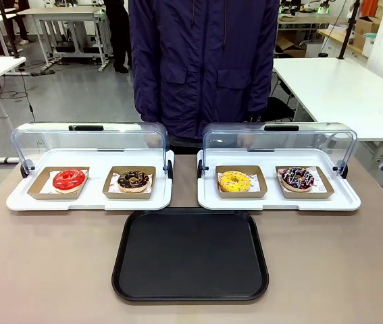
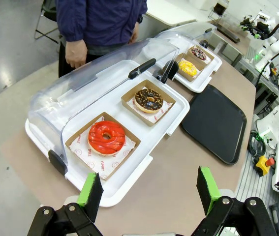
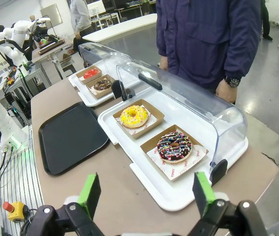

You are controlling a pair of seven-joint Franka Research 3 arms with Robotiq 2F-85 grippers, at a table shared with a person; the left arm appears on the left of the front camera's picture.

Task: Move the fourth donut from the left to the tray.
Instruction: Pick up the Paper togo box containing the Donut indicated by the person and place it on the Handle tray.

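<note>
The fourth donut [image 1: 297, 178], dark chocolate with white-pink drizzle and coloured sprinkles, sits in its brown cardboard holder at the right end of the right white display tray; it also lies close below my right wrist [image 3: 175, 146] and far off in the left wrist view [image 2: 198, 53]. The black tray [image 1: 190, 254] lies bare at the table's front middle, also seen as a black tray [image 2: 218, 120] and black tray [image 3: 73, 135] from the wrists. My left gripper [image 2: 149, 190] is open above the table's left end. My right gripper [image 3: 145, 191] is open above the right end.
A red donut [image 1: 69, 179] and a crumb-topped chocolate donut [image 1: 134, 179] sit in the left display tray [image 1: 90, 197]; a yellow donut [image 1: 235, 181] shares the right display tray [image 1: 279, 200]. Both clear domed lids stand raised. A person [image 1: 203, 64] in a dark jacket stands behind.
</note>
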